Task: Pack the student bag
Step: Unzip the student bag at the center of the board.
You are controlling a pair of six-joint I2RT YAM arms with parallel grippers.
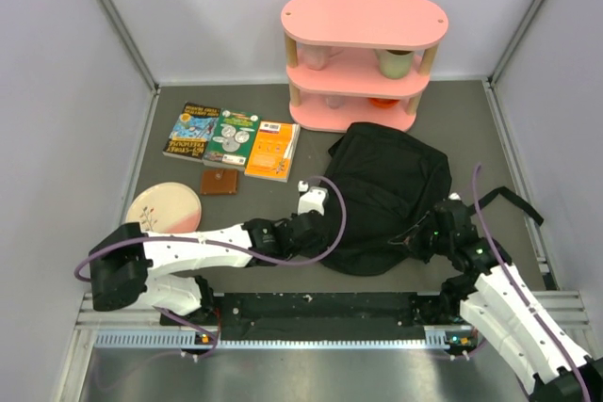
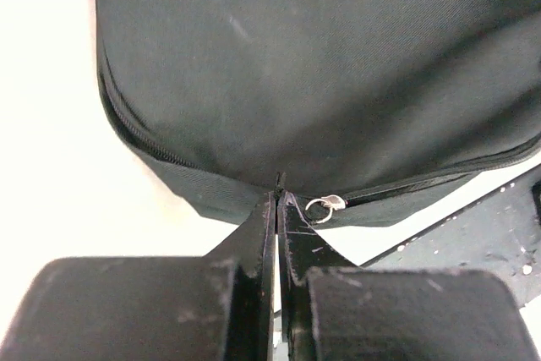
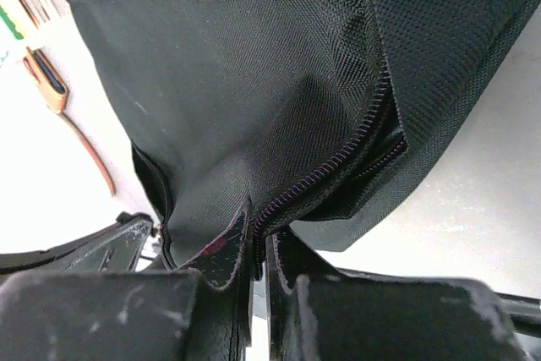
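Currently: one student bag (image 1: 386, 195) mid-table, before pink shelf (image 1: 363, 21). Left gripper (image 2: 278, 196) jaws together, pinching bag seam beside zip pull (image 2: 325, 205). Right gripper (image 3: 258, 243) clamped on bag fabric at zipper (image 3: 338, 166). Three books (image 1: 231, 141), titles unreadable; one wallet (image 1: 219, 182); one plate (image 1: 163, 208).

Bright, even light; soft shadows; wrist views' backgrounds blown out white.

White arms (image 1: 188, 247), black jaws (purple cables (image 1: 342, 218))

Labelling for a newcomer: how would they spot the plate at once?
From the pink shelf at the back, come forward and left to the three books. Just in front of them lies the plate: the only flat round thing there, cream and pink, left of a small brown wallet.
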